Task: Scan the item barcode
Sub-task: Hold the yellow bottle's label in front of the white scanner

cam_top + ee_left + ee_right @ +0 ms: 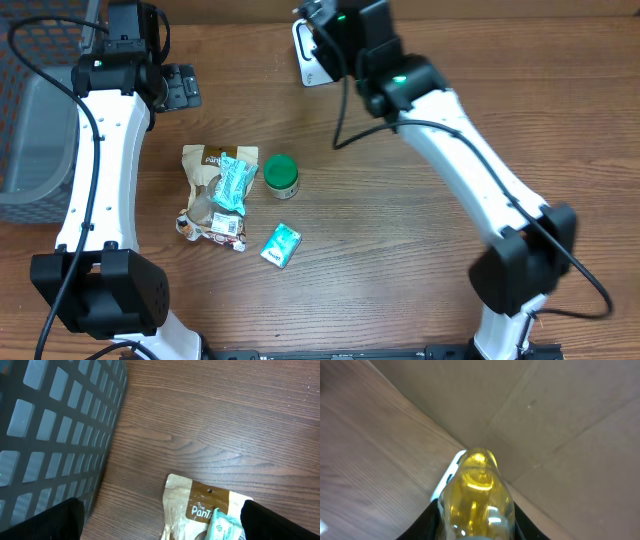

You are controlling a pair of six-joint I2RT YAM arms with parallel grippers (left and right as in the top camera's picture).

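Observation:
My right gripper point(476, 529) is shut on a clear bottle of yellow liquid point(477, 495), one dark finger on each side of it. The bottle's end points at a white scanner point(446, 479) that stands at the table's back edge against a cardboard wall. From overhead the right gripper point(322, 42) hangs over the scanner point(304, 58) and hides the bottle. No barcode shows in any view. My left gripper point(181, 86) is open and empty at the back left; in its own view the left gripper point(162, 527) hovers over a brown pouch point(200, 507).
A dark mesh basket point(30, 110) stands at the left edge. Mid-table lie the brown pouch point(208, 190) with a teal packet point(235, 182) on it, a green-lidded jar point(281, 175) and a small teal packet point(281, 245).

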